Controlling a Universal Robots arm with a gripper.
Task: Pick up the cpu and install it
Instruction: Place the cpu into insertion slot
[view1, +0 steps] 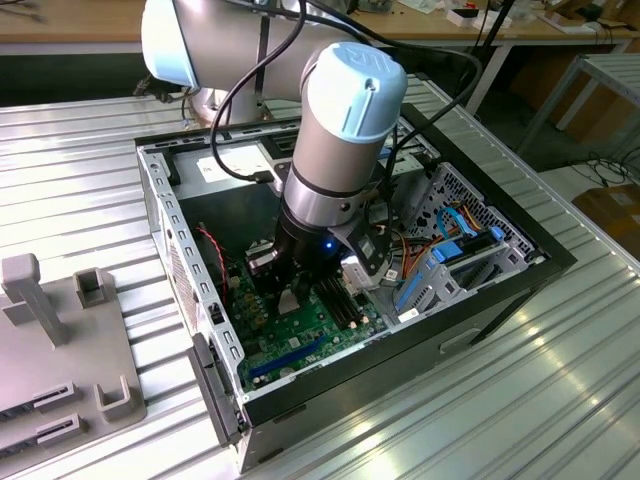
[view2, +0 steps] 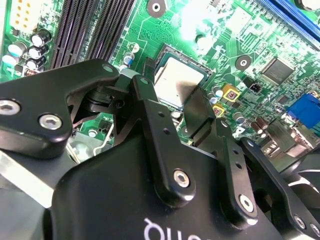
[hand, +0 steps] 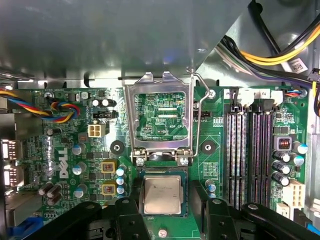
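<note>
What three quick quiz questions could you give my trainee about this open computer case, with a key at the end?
1. True or false: the metal retention frame is folded down over the cpu.
2. Which thing is the gripper nearest to? A: the blue connector. B: the cpu. C: the memory slots.
3. Fill in: the grey fixture block lies on the exterior view's ___ of the computer case.

Key: 1 false, the frame stands open beyond the cpu. 2 B. 3 left.
</note>
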